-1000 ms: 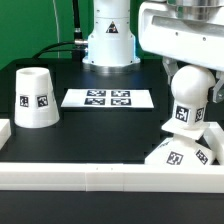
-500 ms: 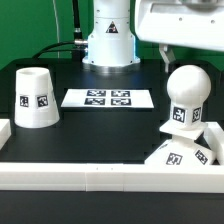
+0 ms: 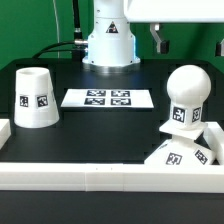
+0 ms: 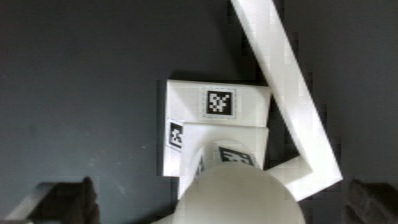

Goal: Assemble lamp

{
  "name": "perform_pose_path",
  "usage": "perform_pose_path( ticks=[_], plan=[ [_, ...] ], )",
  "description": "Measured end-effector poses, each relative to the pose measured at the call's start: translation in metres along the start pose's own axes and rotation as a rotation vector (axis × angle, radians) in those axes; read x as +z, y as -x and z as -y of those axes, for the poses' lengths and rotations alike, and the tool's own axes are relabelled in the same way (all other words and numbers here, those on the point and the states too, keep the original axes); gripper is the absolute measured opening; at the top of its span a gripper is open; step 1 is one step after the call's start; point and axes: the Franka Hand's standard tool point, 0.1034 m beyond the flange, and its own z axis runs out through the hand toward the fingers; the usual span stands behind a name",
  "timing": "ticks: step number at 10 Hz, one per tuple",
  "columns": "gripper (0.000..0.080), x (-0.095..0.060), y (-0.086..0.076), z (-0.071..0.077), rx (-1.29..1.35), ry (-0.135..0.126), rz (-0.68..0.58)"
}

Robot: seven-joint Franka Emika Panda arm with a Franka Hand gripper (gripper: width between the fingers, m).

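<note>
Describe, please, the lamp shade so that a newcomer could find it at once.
Start at the black table and its flat white marker board. Toward the exterior view's left stands the white tapered plastic shade, alone, mouth down. Unlike the round-topped white bulb, it is flat-topped.

Bulb (image 3: 186, 98): white, round-topped, standing upright on the base (image 3: 178, 153), tag showing on its neck. Base: low, square, white, tagged, sitting at the exterior view's right, touching the front rail. Shade (image 3: 34, 97): white tapered cup, resting mouth-down at the exterior view's left, two tags facing the camera, well apart from the bulb.
</note>
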Motion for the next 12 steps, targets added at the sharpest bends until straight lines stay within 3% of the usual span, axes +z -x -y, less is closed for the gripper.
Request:
perform_pose_path(
  ticks=[3,4,6,7,12],
  plan=[
    [0.0698,0.001,0.001,-0.002,-0.013,0.001,0.000],
    [0.0698,0.000,0.007,-0.028,-0.143,-0.008,-0.017],
    [0.0698,-0.002,0.020,-0.104,-0.289,0.005,-0.023],
    [0.0698,0.000,0.019,-0.125,-0.301,0.001,-0.025],
    [0.0698,0.001,0.020,-0.128,-0.332,-0.002,-0.024]
  ],
)
